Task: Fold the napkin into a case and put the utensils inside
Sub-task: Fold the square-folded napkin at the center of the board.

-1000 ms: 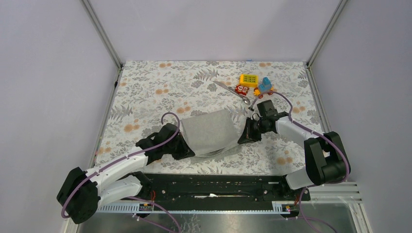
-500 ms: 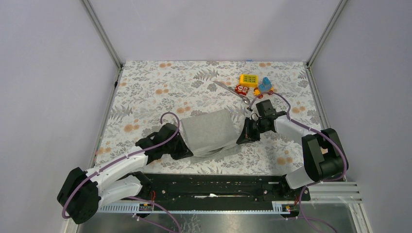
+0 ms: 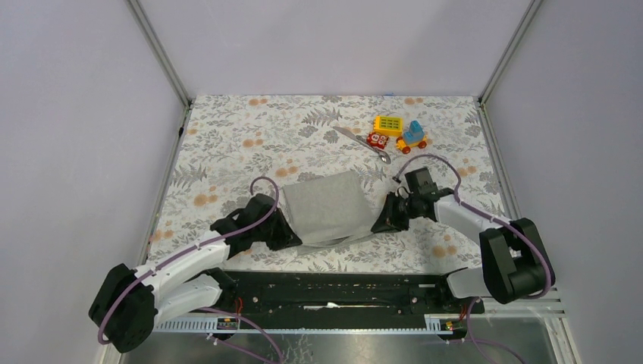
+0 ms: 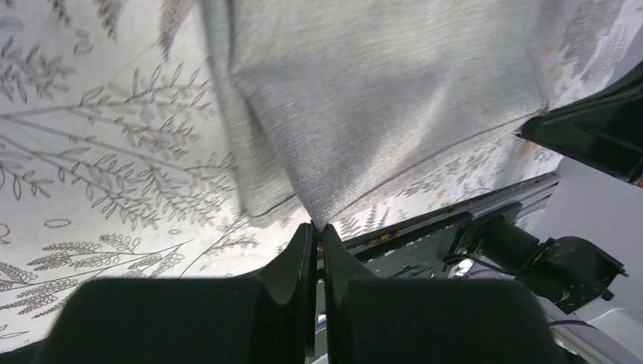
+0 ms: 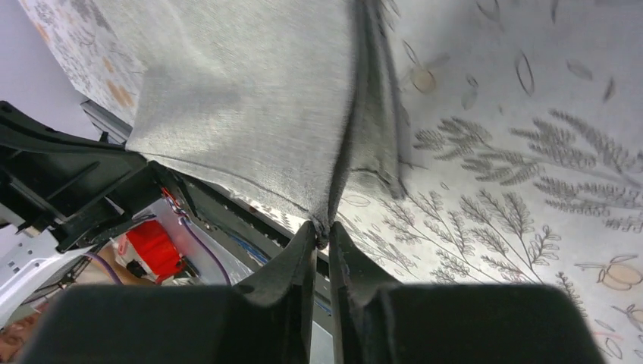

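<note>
Grey napkin (image 3: 326, 206) — pinched, left gripper (image 4: 317, 229), right gripper (image 5: 324, 227)

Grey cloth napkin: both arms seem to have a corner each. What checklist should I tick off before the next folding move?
1. Left gripper shut on a near corner of the grey cloth napkin: ok.
2. Right gripper pinching the other near corner: ok, the cloth sits between its fingertips.
3. Near edge raised off the floral tablecloth: ok, it sags between the grippers.
4. Silver metal spoon clear of the fold: ok, it lies at the far side by the colourful toy blocks.
5. Second utensil located: cannot tell.
</note>
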`<action>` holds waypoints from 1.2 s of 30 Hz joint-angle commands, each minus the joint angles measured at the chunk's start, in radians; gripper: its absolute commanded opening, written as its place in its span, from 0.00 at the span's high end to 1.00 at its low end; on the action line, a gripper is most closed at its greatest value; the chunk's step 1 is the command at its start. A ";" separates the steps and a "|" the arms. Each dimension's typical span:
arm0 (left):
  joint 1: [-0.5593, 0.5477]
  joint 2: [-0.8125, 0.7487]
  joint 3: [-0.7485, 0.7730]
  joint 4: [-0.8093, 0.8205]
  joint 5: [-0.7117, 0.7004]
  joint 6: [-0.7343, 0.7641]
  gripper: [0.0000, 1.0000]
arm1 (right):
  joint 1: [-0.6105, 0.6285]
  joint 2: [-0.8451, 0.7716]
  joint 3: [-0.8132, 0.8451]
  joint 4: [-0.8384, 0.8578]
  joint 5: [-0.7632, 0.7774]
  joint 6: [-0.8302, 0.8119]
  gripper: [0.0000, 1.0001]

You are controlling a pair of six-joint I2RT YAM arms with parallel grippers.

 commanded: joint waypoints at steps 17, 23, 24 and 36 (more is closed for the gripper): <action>0.004 0.001 -0.162 0.181 0.101 -0.059 1.00 | -0.044 -0.007 -0.197 0.258 -0.056 0.222 0.49; 0.004 -0.004 -0.165 0.182 0.103 -0.057 1.00 | -0.043 0.021 -0.176 0.226 -0.038 0.177 0.54; 0.005 -0.003 -0.164 0.180 0.103 -0.056 1.00 | -0.045 0.023 -0.174 0.217 -0.035 0.169 0.53; 0.004 -0.017 -0.170 0.175 0.103 -0.058 1.00 | -0.044 0.037 -0.185 0.206 -0.015 0.145 0.55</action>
